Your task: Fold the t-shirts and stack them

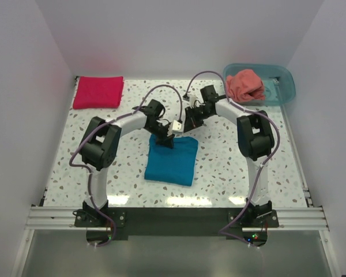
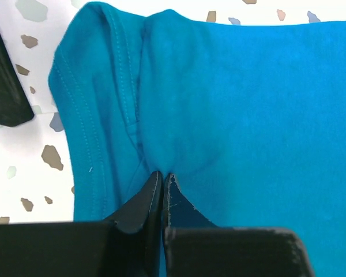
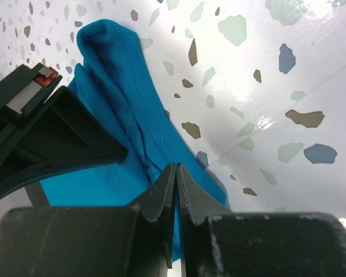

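Observation:
The teal-blue t-shirt point(image 1: 172, 160) lies folded in the middle of the table. My left gripper point(image 1: 166, 140) is shut on its far part, and the cloth puckers at the closed tips in the left wrist view point(image 2: 162, 174). My right gripper point(image 1: 188, 129) is at the shirt's far edge. In the right wrist view point(image 3: 176, 167) it is shut above the teal-blue hem point(image 3: 121, 75). The crimson-magenta t-shirt point(image 1: 98, 92) lies folded at the back left. The salmon-coral t-shirt point(image 1: 245, 85) is bunched in the tub.
A translucent teal plastic tub point(image 1: 281, 88) stands at the back right corner. White walls close in the table on the left, back and right. The two wrists are close together over the shirt's far edge; the left gripper's body point(image 3: 52, 135) fills the left of the right wrist view.

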`<state>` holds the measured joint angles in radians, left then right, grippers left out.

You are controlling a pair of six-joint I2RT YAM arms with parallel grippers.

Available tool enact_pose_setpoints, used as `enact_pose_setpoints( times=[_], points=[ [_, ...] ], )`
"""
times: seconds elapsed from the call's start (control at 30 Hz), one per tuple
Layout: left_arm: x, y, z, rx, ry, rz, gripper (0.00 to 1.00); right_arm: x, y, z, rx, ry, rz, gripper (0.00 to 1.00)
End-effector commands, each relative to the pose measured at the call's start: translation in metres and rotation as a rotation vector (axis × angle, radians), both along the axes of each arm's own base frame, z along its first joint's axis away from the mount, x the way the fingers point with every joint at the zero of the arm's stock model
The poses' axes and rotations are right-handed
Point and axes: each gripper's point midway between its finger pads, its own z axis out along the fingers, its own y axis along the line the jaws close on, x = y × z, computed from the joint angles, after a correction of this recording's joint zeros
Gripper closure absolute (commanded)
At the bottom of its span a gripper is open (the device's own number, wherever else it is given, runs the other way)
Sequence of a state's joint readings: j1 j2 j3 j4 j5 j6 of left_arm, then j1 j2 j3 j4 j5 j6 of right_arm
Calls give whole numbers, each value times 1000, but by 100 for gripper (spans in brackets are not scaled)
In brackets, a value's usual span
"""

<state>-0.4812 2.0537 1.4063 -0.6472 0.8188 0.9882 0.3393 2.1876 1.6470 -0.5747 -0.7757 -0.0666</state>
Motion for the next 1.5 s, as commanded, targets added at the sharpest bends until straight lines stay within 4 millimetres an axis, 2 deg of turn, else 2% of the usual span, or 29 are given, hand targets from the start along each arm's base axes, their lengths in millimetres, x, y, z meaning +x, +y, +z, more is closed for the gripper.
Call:
enact_pose_setpoints(
  times=[0.0, 0.03, 0.07, 0.17, 0.2, 0.23, 0.3, 0.33, 0.4, 0.43, 0.5, 0.57, 0.7, 0.77, 0.93, 1.03, 1.23, 1.47],
  points=[
    [-2, -6, 29, -58, -72, -19, 100, 6, 18, 18, 90, -21, 36, 93],
    [3, -9, 43, -82, -134, -16, 100, 3, 22, 19, 104, -13, 51, 93],
    [3, -8, 46, -85, -158, -15, 100, 1, 27, 19, 113, -12, 65, 93],
    [-2, -6, 52, -83, -234, -26, 100, -7, 33, 12, 128, 29, 86, 93],
    [-6, -4, 48, -68, -238, -26, 100, -9, 34, 7, 129, 44, 89, 94],
    [-4, -4, 54, -76, -273, -27, 100, -10, 36, 6, 135, 50, 96, 94],
    [-7, -3, 51, -63, -297, -25, 100, -13, 41, 7, 164, 68, 111, 93],
    [-4, -5, 58, -78, -338, -21, 100, -15, 43, 4, 169, 87, 114, 93],
    [-7, -3, 56, -72, -362, -22, 100, -17, 51, 10, 209, 109, 127, 93],
    [-5, -4, 62, -82, -390, -19, 100, -17, 54, 11, 219, 113, 134, 93],
    [-7, -2, 61, -78, -407, -19, 100, -26, 61, 13, 241, 130, 164, 93],
    [-3, -3, 68, -90, -442, -7, 100, -37, 65, 3, 229, 159, 183, 93],
    [-1, 1, 76, -103, -512, 18, 100, -52, 61, -22, 206, 211, 217, 94],
    [4, 0, 91, -137, -577, 29, 100, -58, 58, -33, 189, 244, 229, 94],
    [8, 2, 112, -188, -687, 62, 100, -69, 52, -48, 174, 302, 256, 94],
    [14, 1, 124, -208, -742, 77, 100, -73, 50, -52, 171, 316, 269, 94],
    [24, -1, 134, -223, -807, 89, 100, -77, 48, -55, 170, 321, 290, 94],
    [32, 2, 127, -206, -842, 87, 100, -76, 47, -54, 166, 315, 289, 93]
  ],
)
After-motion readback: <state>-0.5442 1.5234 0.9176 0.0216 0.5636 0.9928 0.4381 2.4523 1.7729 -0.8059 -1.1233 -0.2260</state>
